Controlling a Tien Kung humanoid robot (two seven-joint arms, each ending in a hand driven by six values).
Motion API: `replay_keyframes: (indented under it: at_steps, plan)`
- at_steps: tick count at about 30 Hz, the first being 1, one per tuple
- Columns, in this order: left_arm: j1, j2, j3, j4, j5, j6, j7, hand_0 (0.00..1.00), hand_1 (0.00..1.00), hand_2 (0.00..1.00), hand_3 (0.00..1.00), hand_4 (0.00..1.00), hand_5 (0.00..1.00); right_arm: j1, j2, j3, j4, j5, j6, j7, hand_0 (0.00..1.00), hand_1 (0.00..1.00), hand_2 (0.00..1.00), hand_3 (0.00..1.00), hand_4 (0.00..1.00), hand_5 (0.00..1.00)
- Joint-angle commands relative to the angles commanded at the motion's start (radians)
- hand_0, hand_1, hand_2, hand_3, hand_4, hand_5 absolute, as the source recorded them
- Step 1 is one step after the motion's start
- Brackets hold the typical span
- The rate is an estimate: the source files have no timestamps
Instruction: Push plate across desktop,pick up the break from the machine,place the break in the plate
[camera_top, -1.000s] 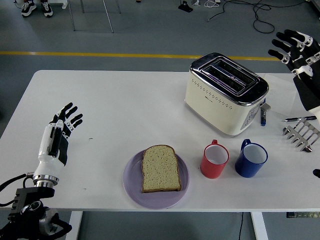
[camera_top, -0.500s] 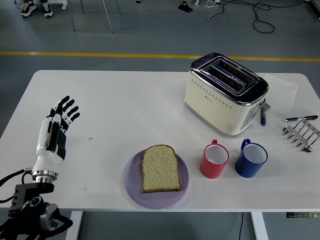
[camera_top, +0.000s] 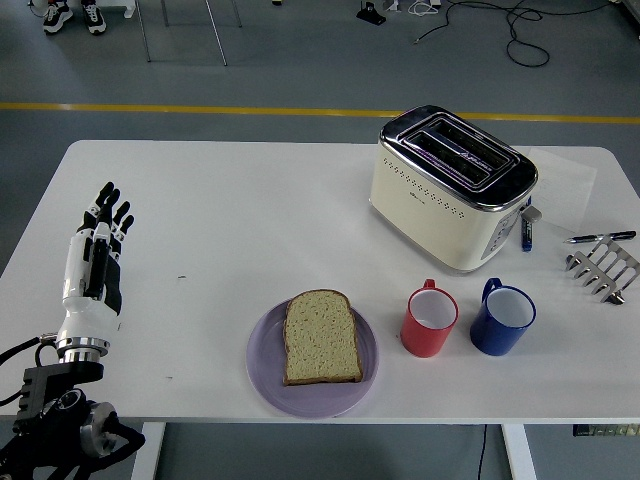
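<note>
A slice of bread (camera_top: 320, 337) lies flat on a purple plate (camera_top: 265, 378) near the table's front edge, at the middle. A cream and chrome toaster (camera_top: 450, 187) stands at the back right, and I see no bread in its slots. My left hand (camera_top: 102, 218) is over the table's left side, far from the plate, fingers spread and holding nothing. My right hand is out of view.
A red mug (camera_top: 430, 322) and a blue mug (camera_top: 502, 319) stand right of the plate. A metal toast rack (camera_top: 603, 269) and a pen (camera_top: 598, 237) lie at the right edge. A blue marker (camera_top: 526, 233) lies beside the toaster.
My right hand, raised at the upper right a second ago, has left the view. My left hand has drawn back to the left, away from the plate.
</note>
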Motion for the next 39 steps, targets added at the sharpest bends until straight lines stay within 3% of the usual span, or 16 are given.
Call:
replay_keyframes:
  at_steps: [2,3,8,9,19,21,32,33,38,39]
  plan:
    - [0.008,-0.003,-0.007,-0.003,0.008,-0.001,-0.001,0.950,0.964,0.998,0.964,0.451,0.799,-0.001,-0.002,-0.012,-0.008,0.007,0.012,-0.015,0.824,0.788,0.816,0.815,0.482,0.424]
    - [0.011,-0.004,-0.010,-0.002,0.009,-0.003,-0.001,0.959,0.967,0.998,0.966,0.466,0.813,0.001,-0.001,-0.016,-0.012,0.009,0.017,-0.020,0.820,0.787,0.817,0.818,0.456,0.479]
    - [0.014,-0.001,-0.018,-0.010,0.030,-0.005,-0.001,0.959,0.967,0.998,0.966,0.466,0.813,0.016,0.010,-0.024,-0.038,0.012,0.032,-0.041,0.820,0.787,0.817,0.818,0.456,0.479]
    - [0.013,-0.001,-0.025,-0.021,0.038,-0.003,-0.003,0.998,0.983,0.998,0.971,0.504,0.869,0.017,0.011,-0.025,-0.047,-0.001,0.033,-0.044,0.836,0.796,0.823,0.823,0.466,0.576]
    - [0.002,0.001,-0.045,-0.071,0.062,0.003,-0.010,0.998,0.985,0.998,0.974,0.519,0.884,0.015,0.022,-0.022,-0.116,-0.073,0.042,-0.050,0.844,0.805,0.829,0.828,0.480,0.600]
    - [0.005,0.001,-0.046,-0.074,0.062,0.004,-0.011,0.996,0.984,0.998,0.976,0.512,0.861,0.016,0.022,-0.019,-0.130,-0.093,0.042,-0.046,0.882,0.820,0.842,0.831,0.499,0.643]
    - [0.007,-0.002,-0.052,-0.077,0.056,0.005,-0.013,0.995,0.983,0.998,0.979,0.517,0.867,0.024,0.029,-0.011,-0.175,-0.145,0.061,-0.009,0.900,0.834,0.853,0.833,0.512,0.644]
    - [0.006,-0.002,-0.052,-0.077,0.056,0.004,-0.013,0.990,0.982,0.998,0.979,0.535,0.906,0.025,0.029,-0.010,-0.177,-0.150,0.064,-0.007,0.924,0.845,0.867,0.840,0.495,0.644]
    - [0.005,-0.001,-0.051,-0.078,0.054,0.004,-0.013,0.990,0.982,0.998,0.979,0.535,0.906,0.027,0.031,-0.008,-0.187,-0.168,0.078,-0.002,0.924,0.845,0.867,0.840,0.495,0.644]
    - [0.004,-0.001,-0.053,-0.079,0.054,0.004,-0.013,0.987,0.980,0.998,0.979,0.547,0.925,0.027,0.032,-0.006,-0.191,-0.173,0.082,-0.001,0.964,0.866,0.890,0.867,0.519,0.678]
